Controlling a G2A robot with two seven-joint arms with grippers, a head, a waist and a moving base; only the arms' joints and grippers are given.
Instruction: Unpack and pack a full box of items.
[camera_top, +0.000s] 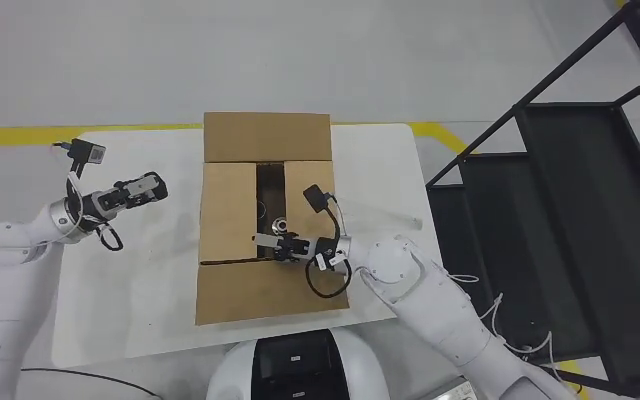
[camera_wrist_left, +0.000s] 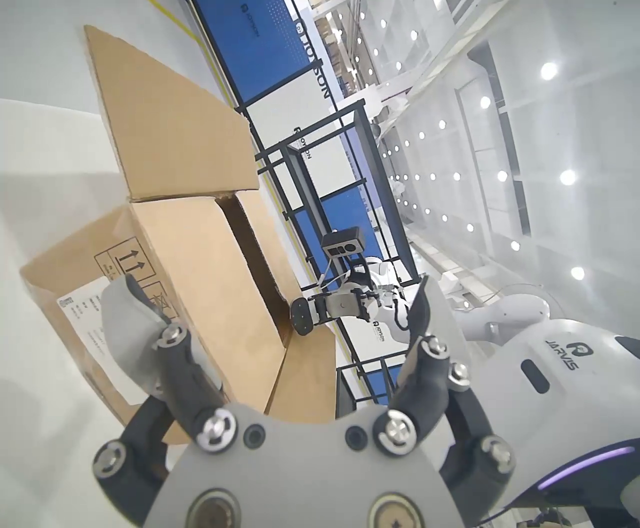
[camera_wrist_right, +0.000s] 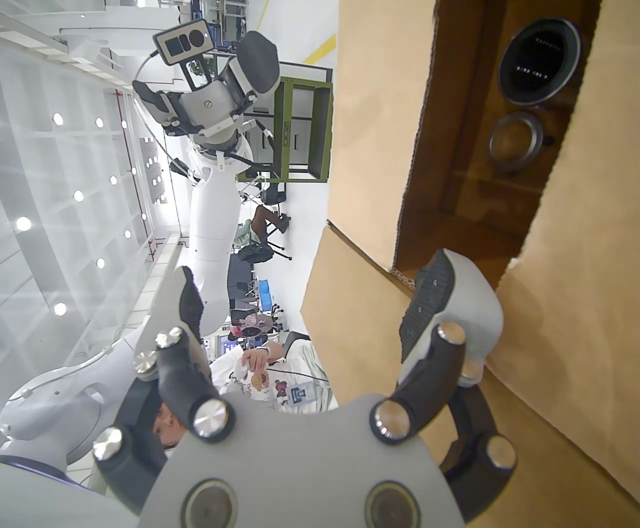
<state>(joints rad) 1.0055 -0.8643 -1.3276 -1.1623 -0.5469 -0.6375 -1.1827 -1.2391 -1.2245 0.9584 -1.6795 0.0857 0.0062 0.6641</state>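
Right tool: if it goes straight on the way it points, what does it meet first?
Most likely the box flap just ahead of the right tool; depth is unclear, so it might skim over the cardboard.

White arms (camera_top: 440, 300), black cables (camera_top: 318, 291), grey silver-screwed jaws

I see the brown cardboard box (camera_top: 228, 215) upright on the white surface (camera_top: 130, 290). Its far flap (camera_top: 267, 136) and near flap (camera_top: 260, 292) are folded out flat, and the two side flaps leave a dark slot between them. Inside lie a black metal-rimmed round item (camera_wrist_right: 540, 62) and, just beside it, a smaller silver-ringed round item (camera_wrist_right: 515, 141).
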